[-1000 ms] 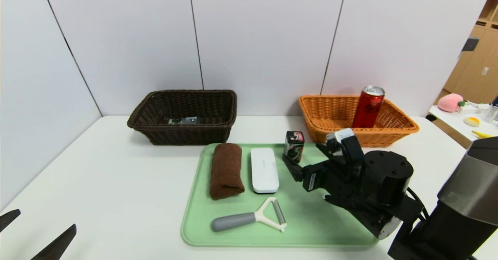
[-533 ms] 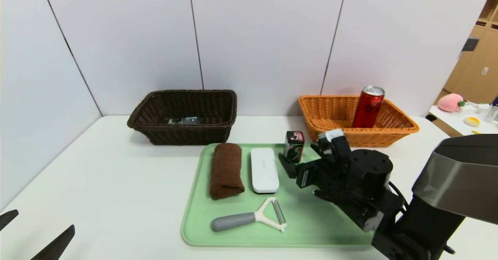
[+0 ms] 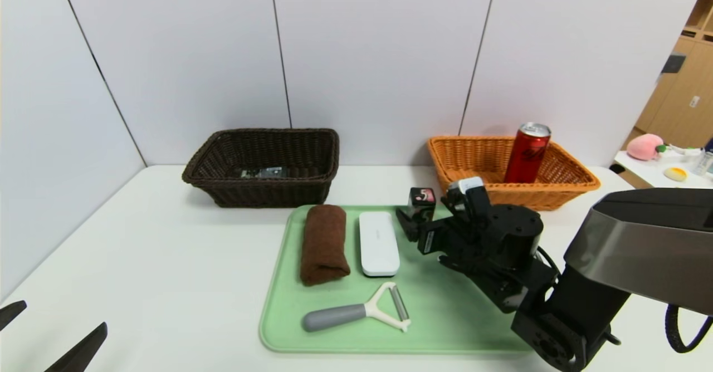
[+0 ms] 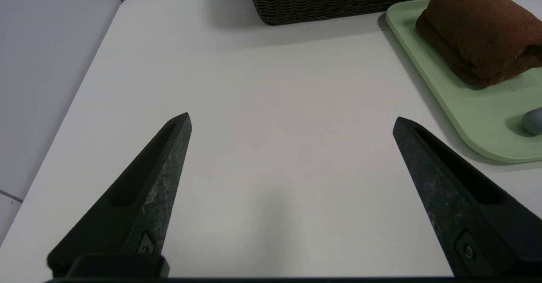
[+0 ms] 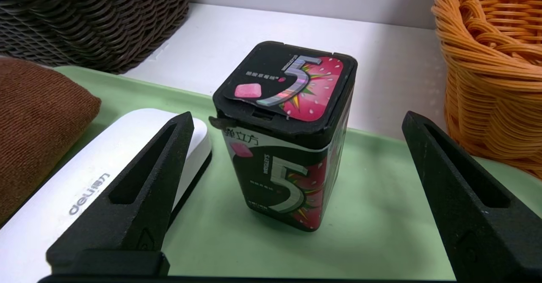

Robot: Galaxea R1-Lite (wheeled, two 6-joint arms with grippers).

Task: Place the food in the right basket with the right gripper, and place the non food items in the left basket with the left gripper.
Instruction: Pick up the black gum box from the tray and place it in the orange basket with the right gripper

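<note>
A black and red chewing-gum box [image 3: 421, 202] stands upright at the far edge of the green tray [image 3: 445, 322]. My right gripper [image 3: 426, 216] is open, with its fingers on either side of the box and not touching it; the right wrist view shows the box [image 5: 288, 147] between the gripper [image 5: 296, 115] fingers. A rolled brown towel [image 3: 323, 242], a white case [image 3: 378, 243] and a grey-handled peeler [image 3: 362, 312] lie on the tray. My left gripper [image 3: 66, 313] is open and empty over bare table at the near left, as its wrist view [image 4: 292, 117] shows.
A dark brown basket [image 3: 262, 166] stands at the back left with a small dark item [image 3: 262, 172] inside. An orange basket [image 3: 557, 185] at the back right holds an upright red can [image 3: 527, 152]. White wall panels rise behind both.
My right arm has moved forward and left across the tray, bringing its open fingers around the gum box. The left gripper and the other items have not moved.
</note>
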